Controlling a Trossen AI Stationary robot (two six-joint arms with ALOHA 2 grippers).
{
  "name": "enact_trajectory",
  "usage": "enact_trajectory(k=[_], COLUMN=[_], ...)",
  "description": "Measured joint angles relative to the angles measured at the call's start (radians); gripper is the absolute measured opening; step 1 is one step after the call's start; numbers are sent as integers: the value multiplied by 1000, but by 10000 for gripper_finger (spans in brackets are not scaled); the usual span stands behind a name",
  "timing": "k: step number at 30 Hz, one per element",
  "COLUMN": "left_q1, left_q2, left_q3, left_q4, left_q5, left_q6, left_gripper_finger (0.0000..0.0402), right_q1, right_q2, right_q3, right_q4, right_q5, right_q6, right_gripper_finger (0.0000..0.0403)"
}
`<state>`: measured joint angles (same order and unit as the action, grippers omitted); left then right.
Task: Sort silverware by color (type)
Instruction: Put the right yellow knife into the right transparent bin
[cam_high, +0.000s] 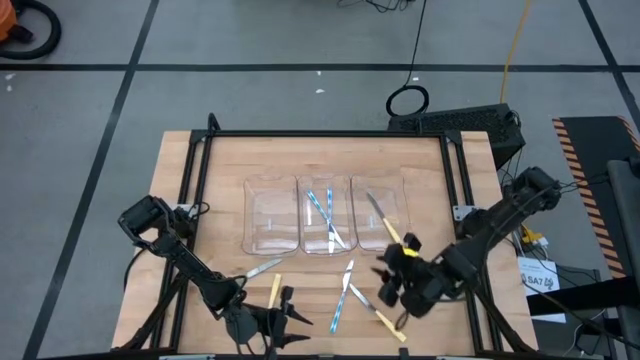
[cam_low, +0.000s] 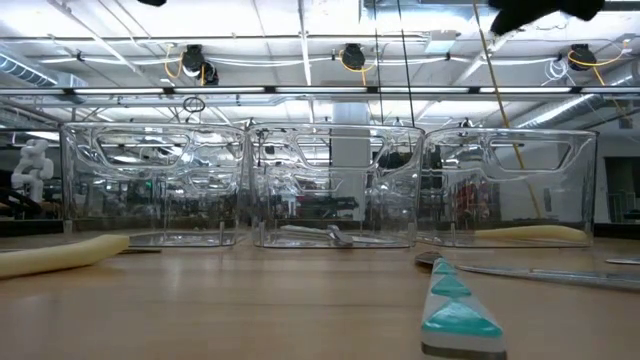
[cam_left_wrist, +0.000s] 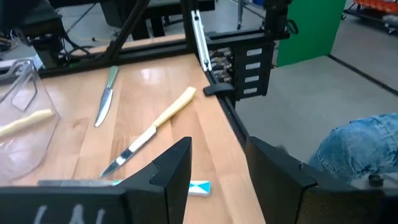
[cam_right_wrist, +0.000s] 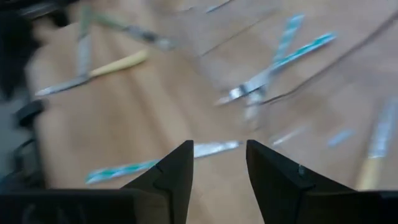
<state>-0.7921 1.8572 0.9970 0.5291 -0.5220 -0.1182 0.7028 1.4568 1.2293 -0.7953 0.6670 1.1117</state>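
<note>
Both grippers' jaws stand open and empty: light-blue silverware (cam_high: 326, 222) and a yellow knife (cam_high: 381, 218) are binned, while six pieces wait on the table (cam_high: 228, 165).

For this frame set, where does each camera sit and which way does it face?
High: overhead, straight down on the table, three clear bins, both arms.
Low: table height, level through the bins into the room; an arm barely shows at the top.
Left wrist: past the open left gripper at a yellow-handled knife.
Right wrist: blurred, past the open right gripper down at scattered silverware.
Shared: high and low both show the bins.
</note>
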Motion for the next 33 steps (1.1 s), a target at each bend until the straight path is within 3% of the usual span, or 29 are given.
enact_trajectory(k=[16,33], left_q1=[2,37], left_q2=[0,0], left_q3=[0,0], left_q4=[-72,-99], left_q5=[0,0], left_q6=[-77,-164], left_gripper_finger=[161,161], right_q1=[271,334], right_q2=[136,315], right_q3=[0,0], right_q4=[164,248], right_q5=[-15,-18], right_q6=[80,286], right_gripper_finger=[143,127])
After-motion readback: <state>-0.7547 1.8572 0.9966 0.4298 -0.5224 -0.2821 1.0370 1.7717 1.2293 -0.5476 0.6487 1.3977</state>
